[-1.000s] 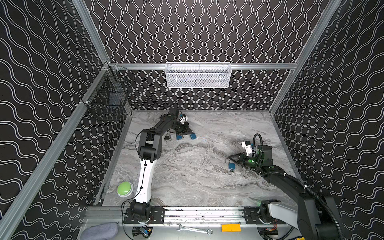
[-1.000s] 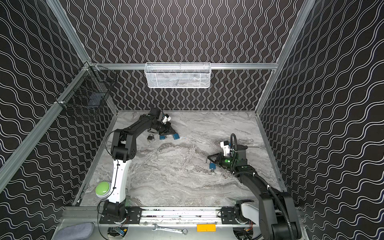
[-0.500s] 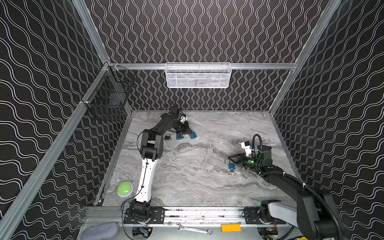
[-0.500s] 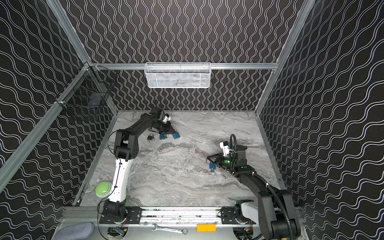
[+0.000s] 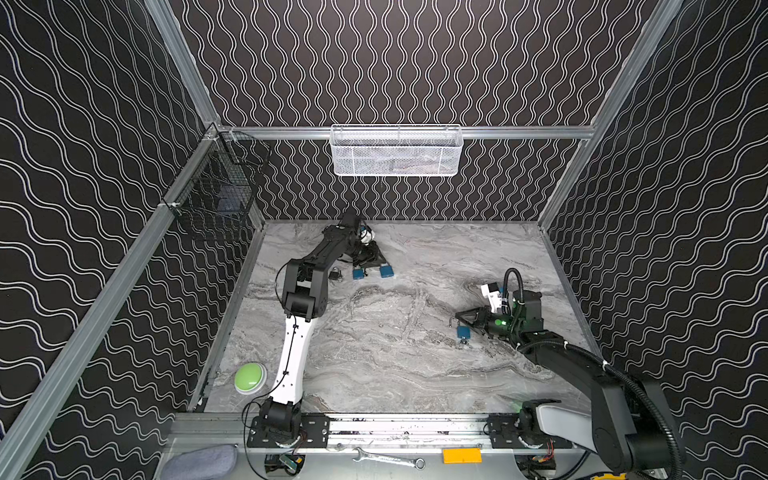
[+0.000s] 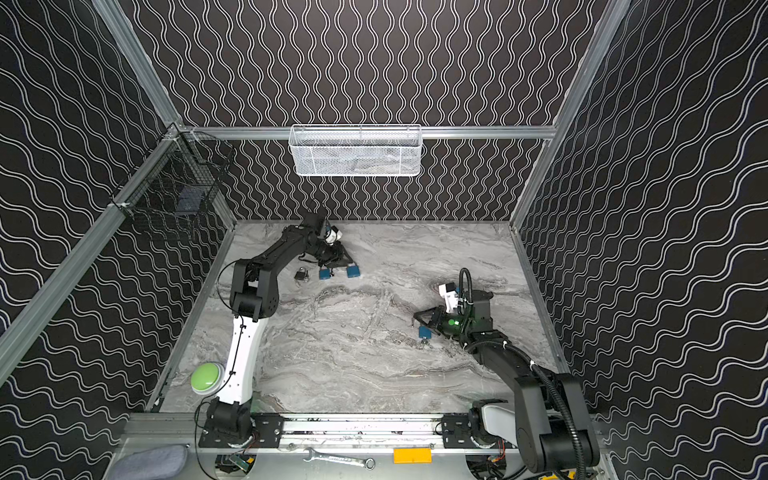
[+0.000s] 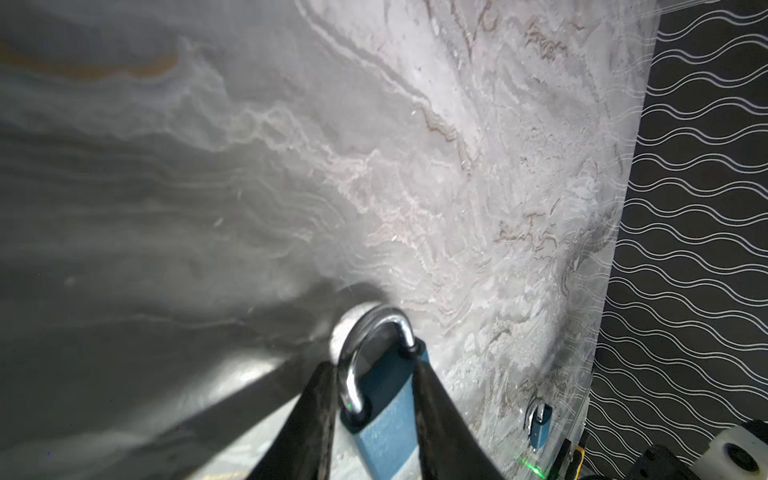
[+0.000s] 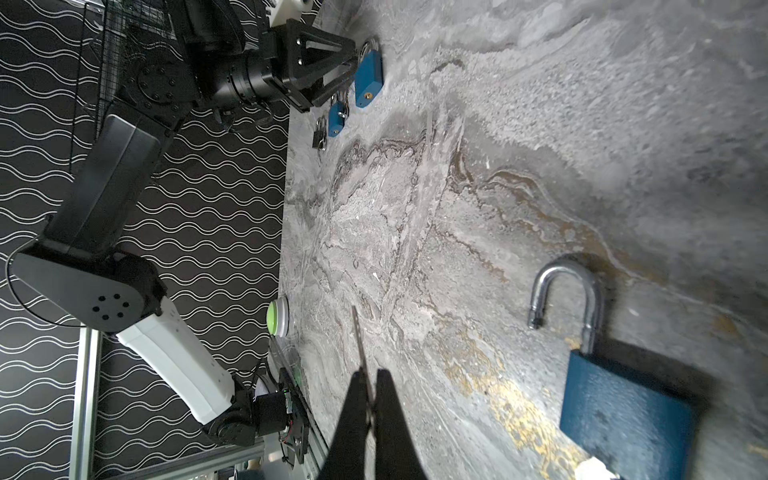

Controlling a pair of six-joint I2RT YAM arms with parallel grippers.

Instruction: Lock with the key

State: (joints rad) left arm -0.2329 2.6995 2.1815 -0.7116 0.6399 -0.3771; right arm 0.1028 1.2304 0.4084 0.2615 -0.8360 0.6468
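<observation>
Top views bright, sharp; wrist views dimmer — soft shadows, edges blurred.

Grey marbled counter point(image 5: 374, 374) enclosed by black walls with a white wave pattern. White mesh basket point(image 5: 395, 151) on the back rail; black wire basket point(image 5: 216, 203) on the left wall. Green button point(image 5: 248, 376) at the counter's near left corner; wrench point(image 5: 388, 458), orange block point(image 5: 461, 455) and grey cloth point(image 5: 199, 463) on the front ledge.
</observation>
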